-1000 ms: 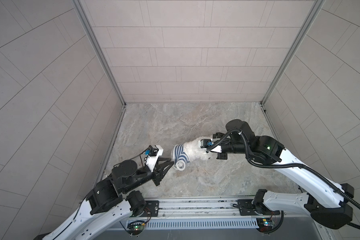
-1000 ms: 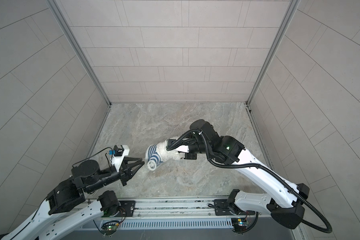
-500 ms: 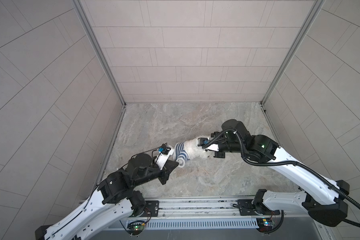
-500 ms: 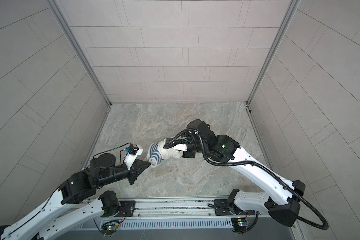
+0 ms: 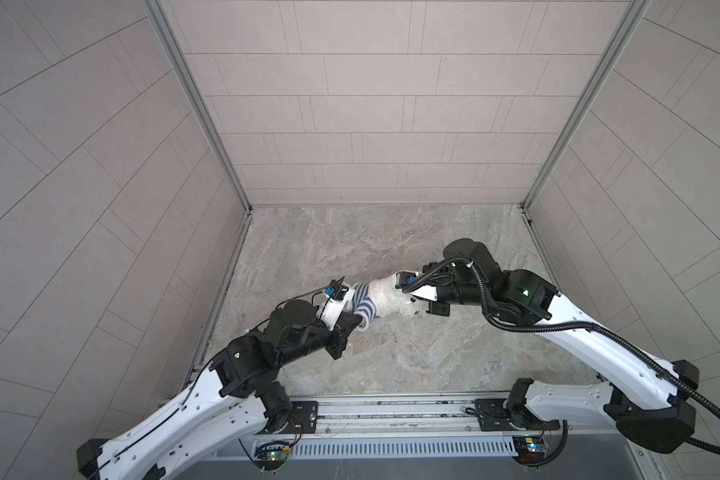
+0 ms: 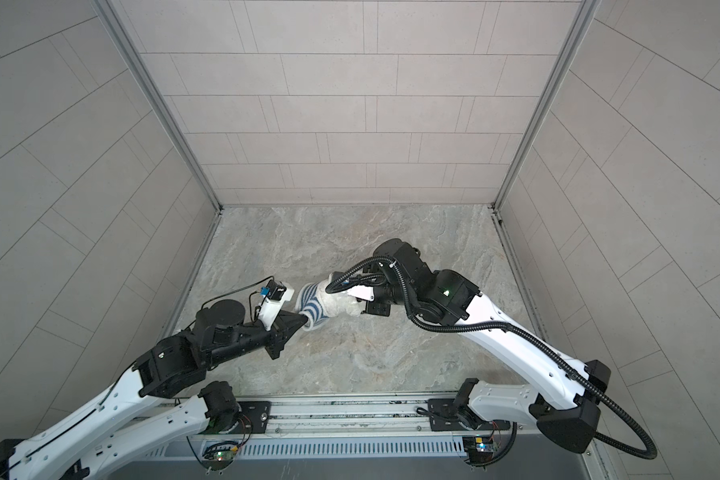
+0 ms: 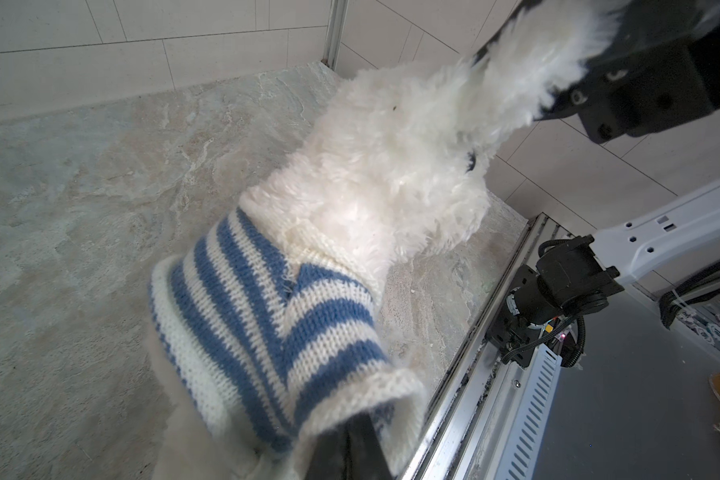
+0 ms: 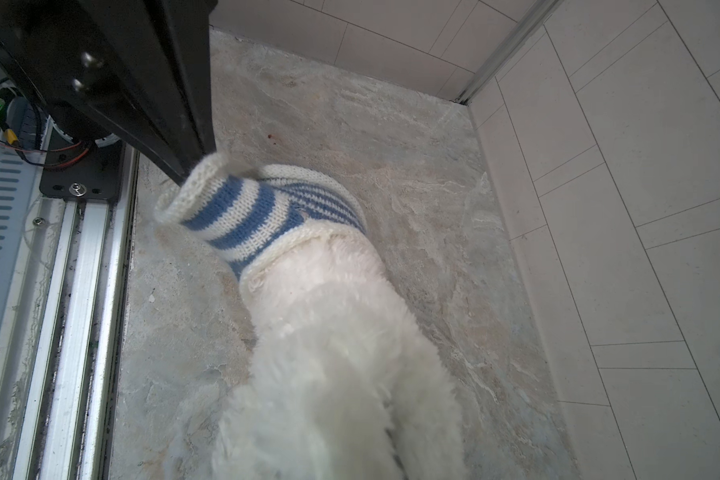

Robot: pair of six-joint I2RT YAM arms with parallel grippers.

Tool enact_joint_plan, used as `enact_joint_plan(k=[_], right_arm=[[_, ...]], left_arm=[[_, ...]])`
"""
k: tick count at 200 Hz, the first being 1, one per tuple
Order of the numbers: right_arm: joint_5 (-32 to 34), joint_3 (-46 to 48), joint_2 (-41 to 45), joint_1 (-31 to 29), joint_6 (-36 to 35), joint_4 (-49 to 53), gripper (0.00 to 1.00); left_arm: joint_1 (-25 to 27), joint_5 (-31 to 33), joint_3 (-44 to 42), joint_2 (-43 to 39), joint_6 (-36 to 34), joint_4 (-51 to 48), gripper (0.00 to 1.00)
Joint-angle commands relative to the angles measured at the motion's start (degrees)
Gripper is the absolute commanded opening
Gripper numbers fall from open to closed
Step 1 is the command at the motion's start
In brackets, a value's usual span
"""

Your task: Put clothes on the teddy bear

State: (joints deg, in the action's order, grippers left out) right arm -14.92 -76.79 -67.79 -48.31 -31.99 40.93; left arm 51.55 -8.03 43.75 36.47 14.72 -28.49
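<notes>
- Tiled walls point(image 5: 350, 104) in pale grey enclose three sides; aluminium corner posts.
- Bench point(image 5: 391, 357): marble-patterned top, beige and grey, bare apart from the item below. Metal rail point(image 5: 391, 411) along the front edge carries both arm bases.
- Teddy bear point(image 5: 385, 296) point(image 6: 338, 305) point(image 7: 391, 166) point(image 8: 341, 353): fluffy white plush, stretched lengthwise between the two grippers, over the front middle of the bench in both top views. Whether it touches the bench cannot be told.
- Striped shirt point(image 5: 360, 301) point(image 6: 310, 306) point(image 7: 267, 311) point(image 8: 246, 216): knitted, blue and white bands, cream ribbed edges. Sits over the end of the bear nearer the left arm; the rest of the body is uncovered. Which end of the bear is inside cannot be told.
- Left gripper point(image 5: 356, 322) point(image 6: 302, 322) point(image 7: 350, 436): closed, its fingertips inside the cream cuff of the shirt's sleeve. Its black fingers enter that cuff in the right wrist view.
- Right gripper point(image 5: 410, 296) point(image 6: 356, 301) point(image 7: 537, 62): closed on white fur at the bear's uncovered end, opposite the shirt. Fur bulges out between the black fingers in the left wrist view.
</notes>
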Motion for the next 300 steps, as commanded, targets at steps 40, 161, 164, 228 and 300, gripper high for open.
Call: enact_joint_plan(k=[40, 161, 164, 228, 300], right_arm=[[1.87, -1.34, -0.06, 0.05, 3.36, -1.47, 0.00], [-3.96, 0.29, 1.17, 0.06, 4.73, -3.87, 0.00], [-4.00, 0.32, 1.17, 0.00, 4.75, -3.84, 0.00], [-7.00, 0.48, 0.71, 0.06, 5.69, -5.24, 0.00], [-8.72, 0.24, 1.85, 0.06, 6.15, -3.86, 0.00]], left_arm=[[0.30, 6.91, 0.94, 1.36, 0.49, 1.49, 0.17], [0.30, 12.88, -0.30, 6.77, -1.88, 7.85, 0.35], [0.25, 12.97, -0.45, 6.77, -1.81, 8.12, 0.35], [0.24, 19.25, -2.65, 10.00, -4.75, 15.03, 0.35], [0.26, 16.70, -3.59, 12.51, -4.98, 19.35, 0.00]])
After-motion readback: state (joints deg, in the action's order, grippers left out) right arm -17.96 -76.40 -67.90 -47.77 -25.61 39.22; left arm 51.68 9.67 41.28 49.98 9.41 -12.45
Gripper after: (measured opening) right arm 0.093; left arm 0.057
